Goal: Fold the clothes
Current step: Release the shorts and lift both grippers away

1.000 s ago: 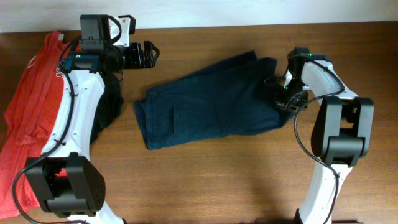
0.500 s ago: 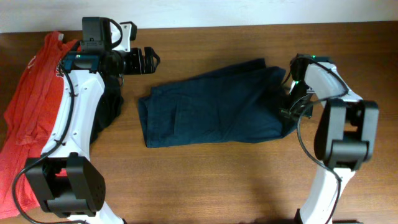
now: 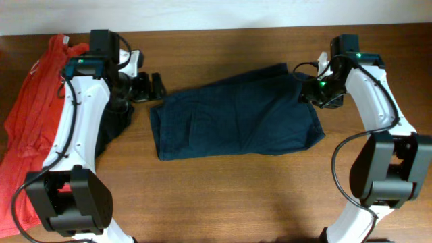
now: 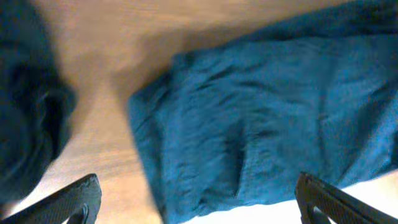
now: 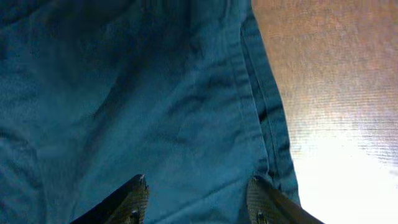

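The clothes, a pair of dark navy shorts (image 3: 233, 115), lie spread flat across the middle of the table. My left gripper (image 3: 152, 88) hovers wide open just off their far left corner. In the left wrist view the shorts (image 4: 267, 112) fill the right half, and the gripper (image 4: 199, 200) has nothing between its fingers (image 4: 71, 200). My right gripper (image 3: 307, 91) is over the shorts' far right end. In the right wrist view it (image 5: 198, 191) stands open just above the cloth (image 5: 155, 93), beside a stitched hem.
A red-orange T-shirt (image 3: 34, 128) lies along the left edge, with a small black garment (image 3: 118, 121) beside it under the left arm. The black garment (image 4: 25, 118) also shows in the left wrist view. Bare wooden table (image 3: 236, 196) runs along the front.
The right gripper opened and let go of the shorts' right end, then drew back toward the far edge. The shorts now lie flatter. The left gripper moved down toward their left corner.
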{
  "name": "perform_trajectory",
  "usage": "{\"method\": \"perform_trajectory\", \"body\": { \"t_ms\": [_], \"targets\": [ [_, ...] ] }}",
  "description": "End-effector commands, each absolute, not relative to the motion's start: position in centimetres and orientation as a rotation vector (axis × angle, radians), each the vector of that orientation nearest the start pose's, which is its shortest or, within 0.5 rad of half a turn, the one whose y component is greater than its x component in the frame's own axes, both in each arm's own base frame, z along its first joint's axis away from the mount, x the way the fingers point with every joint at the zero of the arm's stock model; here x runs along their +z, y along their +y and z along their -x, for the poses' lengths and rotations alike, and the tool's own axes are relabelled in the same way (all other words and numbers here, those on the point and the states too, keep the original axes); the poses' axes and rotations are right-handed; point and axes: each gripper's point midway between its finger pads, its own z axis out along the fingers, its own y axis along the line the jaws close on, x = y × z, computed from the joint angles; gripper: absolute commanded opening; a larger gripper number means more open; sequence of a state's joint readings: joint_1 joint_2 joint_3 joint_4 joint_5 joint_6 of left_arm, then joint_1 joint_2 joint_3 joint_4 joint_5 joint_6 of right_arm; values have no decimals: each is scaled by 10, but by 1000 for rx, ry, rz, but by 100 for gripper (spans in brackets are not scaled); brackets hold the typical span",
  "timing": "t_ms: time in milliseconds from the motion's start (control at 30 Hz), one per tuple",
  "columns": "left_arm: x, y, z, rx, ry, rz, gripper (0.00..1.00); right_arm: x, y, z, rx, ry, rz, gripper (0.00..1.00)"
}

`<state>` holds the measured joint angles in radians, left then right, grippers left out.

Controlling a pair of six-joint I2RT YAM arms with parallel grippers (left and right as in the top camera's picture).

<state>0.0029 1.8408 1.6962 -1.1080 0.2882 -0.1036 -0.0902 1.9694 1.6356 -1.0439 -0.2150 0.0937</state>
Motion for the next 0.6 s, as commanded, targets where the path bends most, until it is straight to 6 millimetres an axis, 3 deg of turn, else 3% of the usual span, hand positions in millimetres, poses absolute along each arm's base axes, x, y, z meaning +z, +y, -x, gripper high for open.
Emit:
{"method": "perform_trajectory", "body": {
  "t_ms": [0, 67, 100, 167, 200, 367, 567],
  "targets": [
    [168, -18, -415, -332, 2803, 249, 99, 89, -4, -427, 375, 2908, -154, 57],
    [163, -10, -414, -331, 2803, 295, 99, 89, -6, -431, 392, 2884, -116, 57],
    [158, -6, -413, -332, 2809, 328, 99, 89, -10, -434, 391, 2873, -118, 50],
    [149, -4, -411, -340, 2819, 350, 99, 88, -14, -437, 415, 2856, -124, 15],
    [143, -4, -409, -342, 2826, 352, 99, 88, -13, -438, 453, 2844, -104, 4],
    [124, -4, -404, -339, 2850, 360, 98, 87, -9, -440, 547, 2811, 1, 4],
    [118, -3, -407, -333, 2837, 357, 98, 65, -8, -440, 583, 2839, 53, 4]
  ]
}}
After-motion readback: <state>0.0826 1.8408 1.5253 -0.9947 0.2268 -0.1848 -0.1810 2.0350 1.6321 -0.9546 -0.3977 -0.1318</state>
